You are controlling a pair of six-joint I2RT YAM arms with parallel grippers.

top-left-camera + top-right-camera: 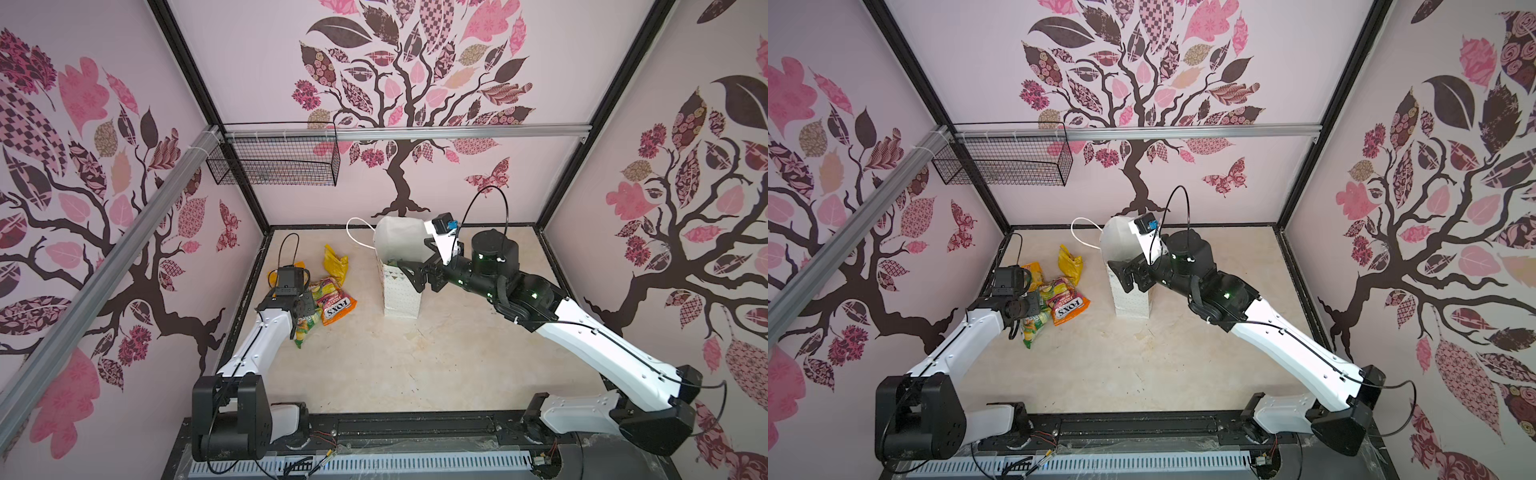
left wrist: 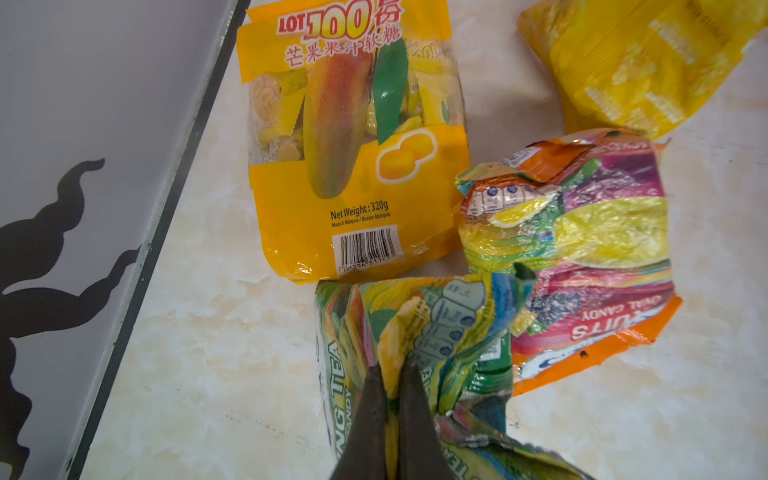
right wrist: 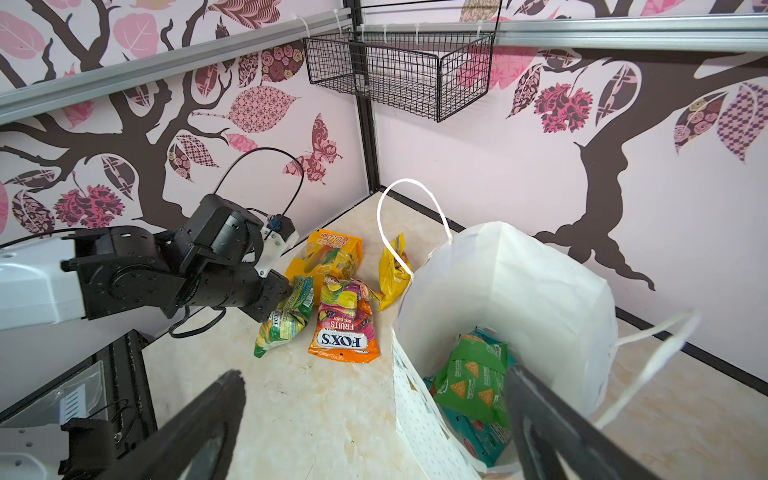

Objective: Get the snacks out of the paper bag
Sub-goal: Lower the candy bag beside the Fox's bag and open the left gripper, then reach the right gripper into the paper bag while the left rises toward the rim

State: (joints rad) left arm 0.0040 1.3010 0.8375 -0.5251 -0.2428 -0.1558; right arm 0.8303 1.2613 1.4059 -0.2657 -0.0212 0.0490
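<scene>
Beside the paper bag (image 3: pixel 519 291) lie four snacks (image 3: pixel 345 328), two inside; left end effector (image 2: pixel 392 365) clamps one, right end effector (image 3: pixel 372 372) spread apart

In both top views the left arm's wrist (image 1: pixel 286 291) covers most of the green tea-candy packet (image 1: pixel 305 332) and, at twelve o'clock from it, the mango gummy packet (image 1: pixel 1032 272). The paper bag (image 1: pixel 401 291) walls off its contents there. In the right wrist view a teal packet (image 3: pixel 478 436), its print unreadable, lies mostly under the green chip packet (image 3: pixel 473 382). The fingers (image 3: pixel 199 419) of the right gripper (image 3: pixel 372 372) are blurred and cropped.
</scene>
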